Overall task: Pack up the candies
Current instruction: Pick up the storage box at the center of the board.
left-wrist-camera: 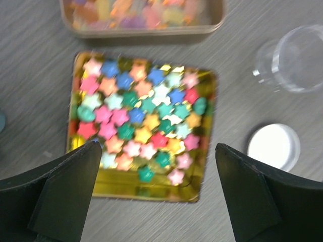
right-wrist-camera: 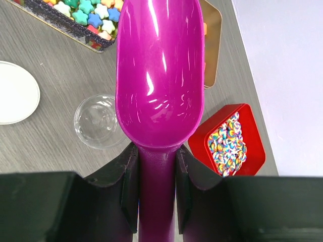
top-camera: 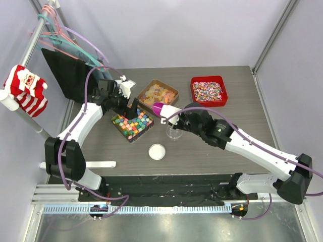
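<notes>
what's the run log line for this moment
left gripper: open above candies | right gripper: shut on scoop, empty | cup: empty | white lid: on table

No readable text, labels, brands, numbers or signs in any of the three views.
</notes>
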You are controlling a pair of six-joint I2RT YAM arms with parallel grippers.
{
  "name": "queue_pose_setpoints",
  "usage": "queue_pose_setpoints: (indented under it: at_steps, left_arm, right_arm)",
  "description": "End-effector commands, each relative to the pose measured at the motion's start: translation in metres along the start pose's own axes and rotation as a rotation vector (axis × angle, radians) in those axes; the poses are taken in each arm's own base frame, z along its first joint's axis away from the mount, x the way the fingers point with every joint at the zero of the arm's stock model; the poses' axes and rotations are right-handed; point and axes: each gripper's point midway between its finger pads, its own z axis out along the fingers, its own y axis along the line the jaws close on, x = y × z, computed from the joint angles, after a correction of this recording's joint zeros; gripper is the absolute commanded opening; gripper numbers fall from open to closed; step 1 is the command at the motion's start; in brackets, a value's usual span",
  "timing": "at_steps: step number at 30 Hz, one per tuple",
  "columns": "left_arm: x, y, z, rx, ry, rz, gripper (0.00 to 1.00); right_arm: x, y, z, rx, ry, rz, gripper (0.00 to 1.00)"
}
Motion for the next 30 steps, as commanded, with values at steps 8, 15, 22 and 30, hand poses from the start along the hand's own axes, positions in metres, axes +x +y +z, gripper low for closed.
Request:
queue_pose_setpoints:
  at_steps: [8, 15, 22, 30]
  left_arm:
    - [0.03, 0.07, -0.01, -0.161, 0.049, 0.056, 0.94]
    - [0.056, 0.096, 0.007, -0.155, 0.101, 0.022, 0.85]
    - [0.062, 0.11, 0.029, -0.157, 0.103, 0.008, 0.7]
    - [0.068, 0.123, 0.042, -0.171, 0.135, 0.011, 0.54]
  right_arm:
    - [-0.014, -0.013, 0.013, 0.018, 0.024, -0.026, 0.01]
    - [-0.014, -0.004, 0.016, -0.005, 0.025, -0.024, 0.01]
    - [-0.011, 0.003, 0.025, -0.023, 0.044, -0.035, 0.01]
    - [-0.013, 0.006, 0.035, -0.036, 0.058, -0.056, 0.01]
